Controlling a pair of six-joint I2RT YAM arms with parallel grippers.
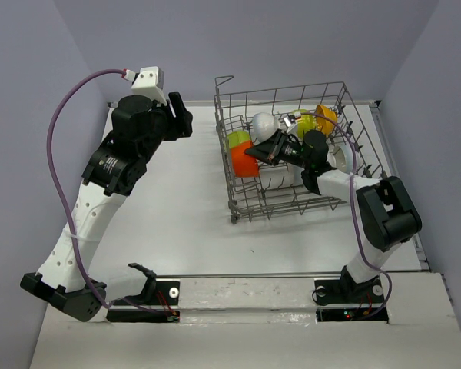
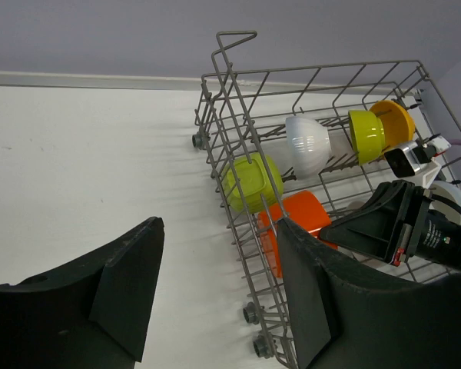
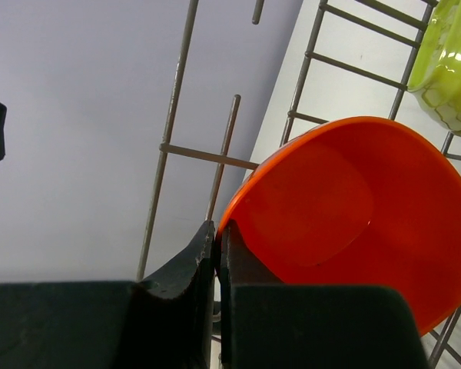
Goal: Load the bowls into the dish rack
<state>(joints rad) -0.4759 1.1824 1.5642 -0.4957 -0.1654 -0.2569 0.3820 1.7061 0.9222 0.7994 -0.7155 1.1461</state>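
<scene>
Every bowl (image 1: 263, 123) I saw sat in the rack (image 1: 292, 86); right gripper (image 3: 217, 231) shut against the orange bowl (image 3: 338, 223), left gripper (image 2: 219, 231) open, empty.

Right wrist view: the red-orange bowl (image 3: 330, 223) runs off the right edge. The lime green bowl (image 3: 449, 69) is cut by the top right corner. The red-orange rim meets the tips of the right gripper (image 3: 217, 234); whether it is pinched cannot be determined.

Left wrist view: the dish rack (image 2: 315, 70) runs off the bottom and right edges. A white bowl (image 2: 455, 197) is largely hidden behind the right arm (image 2: 415, 227).
</scene>
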